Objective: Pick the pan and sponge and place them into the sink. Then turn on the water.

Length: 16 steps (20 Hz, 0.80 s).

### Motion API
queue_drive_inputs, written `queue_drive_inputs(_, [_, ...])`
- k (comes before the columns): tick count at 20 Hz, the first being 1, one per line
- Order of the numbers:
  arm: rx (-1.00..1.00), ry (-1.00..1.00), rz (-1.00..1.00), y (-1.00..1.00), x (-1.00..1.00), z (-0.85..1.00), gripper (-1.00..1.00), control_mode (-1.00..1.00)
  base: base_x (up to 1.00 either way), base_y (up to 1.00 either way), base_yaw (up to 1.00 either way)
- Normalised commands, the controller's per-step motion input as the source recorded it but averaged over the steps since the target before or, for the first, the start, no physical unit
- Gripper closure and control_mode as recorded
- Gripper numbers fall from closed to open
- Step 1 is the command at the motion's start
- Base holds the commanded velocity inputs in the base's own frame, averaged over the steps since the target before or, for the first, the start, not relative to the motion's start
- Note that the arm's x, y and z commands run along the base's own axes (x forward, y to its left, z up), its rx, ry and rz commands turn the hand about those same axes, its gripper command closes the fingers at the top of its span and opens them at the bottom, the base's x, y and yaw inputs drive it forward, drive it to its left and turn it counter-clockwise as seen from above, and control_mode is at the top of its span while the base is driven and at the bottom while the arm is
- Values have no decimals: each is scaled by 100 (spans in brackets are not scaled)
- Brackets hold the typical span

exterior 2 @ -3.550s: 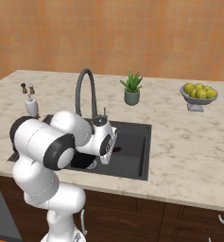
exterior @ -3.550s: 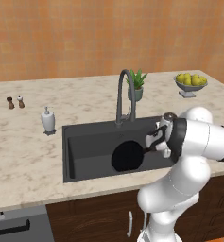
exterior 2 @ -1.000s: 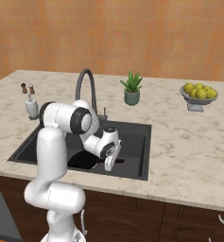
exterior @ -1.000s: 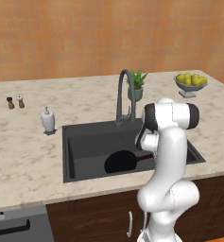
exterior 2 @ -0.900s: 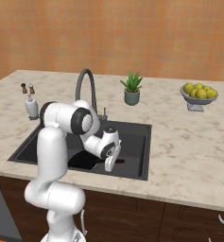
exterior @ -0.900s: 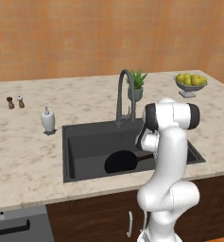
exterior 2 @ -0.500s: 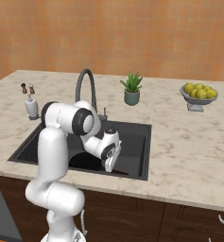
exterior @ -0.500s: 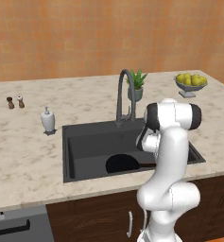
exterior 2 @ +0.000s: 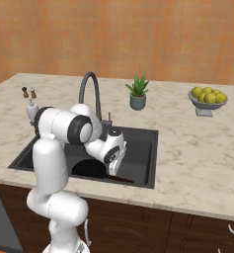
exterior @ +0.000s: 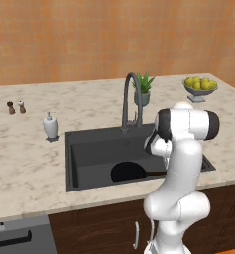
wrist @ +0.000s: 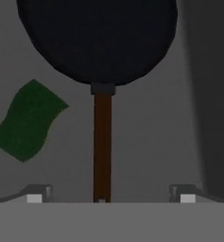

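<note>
The black pan (wrist: 97, 38) lies flat on the floor of the dark grey sink (wrist: 146, 142), its brown handle (wrist: 102, 146) running straight toward the hand. My gripper (wrist: 108, 194) hangs just above the handle's end, open, its fingertips (wrist: 35, 194) wide apart on either side and clear of the handle. The green sponge (wrist: 28, 120) lies on the sink floor to the left of the handle. In the right base view the gripper (exterior 2: 113, 170) points down into the sink (exterior 2: 138, 148) beside the pan (exterior 2: 89, 169). The gooseneck faucet (exterior: 129, 99) rises behind the sink (exterior: 89, 154), where the pan (exterior: 129, 171) lies.
A white soap dispenser (exterior: 50, 126) stands left of the sink, with salt and pepper shakers (exterior: 16, 106) further left. A potted plant (exterior: 145, 89) sits behind the faucet and a bowl of yellow fruit (exterior: 201, 87) at the far right of the counter.
The jaws have opened from shut and let go of the pan's handle. The pan now rests on the sink floor. The arm has moved.
</note>
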Motion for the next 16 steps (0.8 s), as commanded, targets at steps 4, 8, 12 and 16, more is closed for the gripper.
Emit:
queue_drive_inputs(4, [5, -2, -2, -3, 0, 93, -100, -100, 0, 0, 0])
queue_drive_inputs(8, [5, 0, -7, -14, 0, 84, -100, -100, 0, 0, 0])
queue_drive_inputs(12, [7, -1, -12, -14, 0, 85, -100, -100, 0, 0, 0])
queue_drive_inputs(16, [4, -5, -9, 0, -26, 73, -100, -100, 0, 0, 0])
